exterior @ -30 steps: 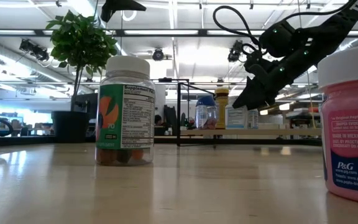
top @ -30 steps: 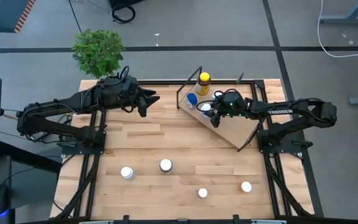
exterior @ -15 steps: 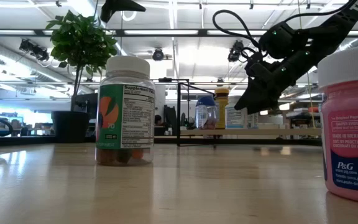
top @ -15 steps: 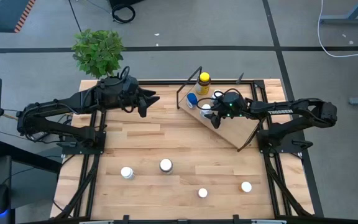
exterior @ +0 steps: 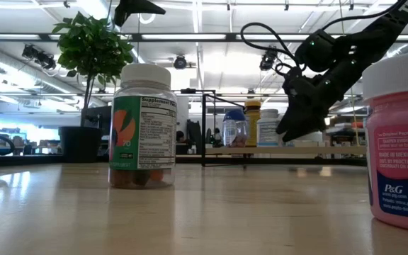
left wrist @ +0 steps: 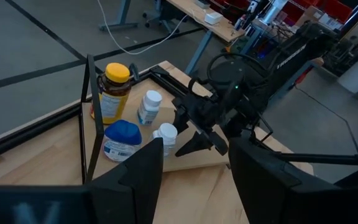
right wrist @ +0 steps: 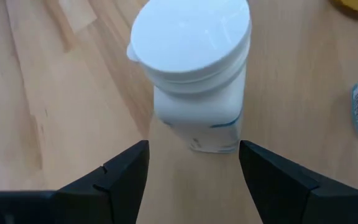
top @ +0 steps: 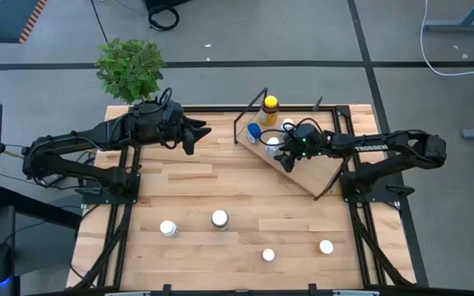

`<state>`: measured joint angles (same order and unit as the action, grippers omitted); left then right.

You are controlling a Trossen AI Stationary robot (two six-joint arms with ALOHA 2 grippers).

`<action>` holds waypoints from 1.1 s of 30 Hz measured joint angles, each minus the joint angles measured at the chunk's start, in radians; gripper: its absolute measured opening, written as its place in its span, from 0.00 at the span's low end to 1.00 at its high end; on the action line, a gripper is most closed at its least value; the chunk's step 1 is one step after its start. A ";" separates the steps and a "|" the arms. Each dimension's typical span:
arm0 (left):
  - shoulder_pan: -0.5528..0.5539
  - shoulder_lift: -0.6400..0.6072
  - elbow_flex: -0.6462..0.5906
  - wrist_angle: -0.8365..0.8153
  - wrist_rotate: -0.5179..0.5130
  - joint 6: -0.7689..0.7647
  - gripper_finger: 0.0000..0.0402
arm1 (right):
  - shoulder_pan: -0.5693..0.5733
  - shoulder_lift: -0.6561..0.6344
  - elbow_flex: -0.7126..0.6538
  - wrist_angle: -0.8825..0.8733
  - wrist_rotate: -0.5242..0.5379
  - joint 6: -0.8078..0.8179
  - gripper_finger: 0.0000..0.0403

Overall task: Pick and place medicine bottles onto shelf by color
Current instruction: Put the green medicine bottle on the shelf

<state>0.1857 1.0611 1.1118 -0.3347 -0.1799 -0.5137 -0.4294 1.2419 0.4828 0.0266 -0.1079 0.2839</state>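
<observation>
Four bottles shelved, four left on table.
Right gripper [right wrist: 191,165] spread open just short of white bottle [right wrist: 194,74] on shelf [top: 299,168], not gripping.

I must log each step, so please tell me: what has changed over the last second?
The right gripper has drawn slightly back from the small white-capped white bottle standing on the tilted light-wood shelf, fingers open, bottle released. The left gripper, the other shelf bottles and the four bottles on the table stayed put.
</observation>
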 joint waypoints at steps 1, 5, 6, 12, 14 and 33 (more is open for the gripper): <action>0.000 0.000 0.000 0.000 0.000 0.000 0.47 | 0.000 0.000 0.000 0.000 -0.002 0.010 0.64; 0.000 0.000 0.000 0.000 0.000 0.000 0.47 | 0.000 0.000 0.000 -0.001 -0.025 0.048 0.64; 0.000 0.000 0.000 0.000 0.000 0.000 0.47 | 0.000 0.000 0.000 -0.002 -0.041 0.058 0.64; 0.000 -0.001 0.000 0.000 0.000 0.000 0.47 | 0.000 0.000 0.000 -0.024 -0.214 0.149 0.64; 0.000 -0.001 0.000 0.000 0.000 0.000 0.47 | 0.000 0.000 0.000 -0.052 -0.265 0.167 0.64; -0.064 -0.001 0.000 0.002 0.001 0.001 0.47 | 0.098 0.000 0.257 -0.134 -0.479 -0.007 0.64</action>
<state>0.1222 1.0603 1.1118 -0.3325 -0.1788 -0.5125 -0.3310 1.2415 0.7398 -0.1073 -0.5865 0.2772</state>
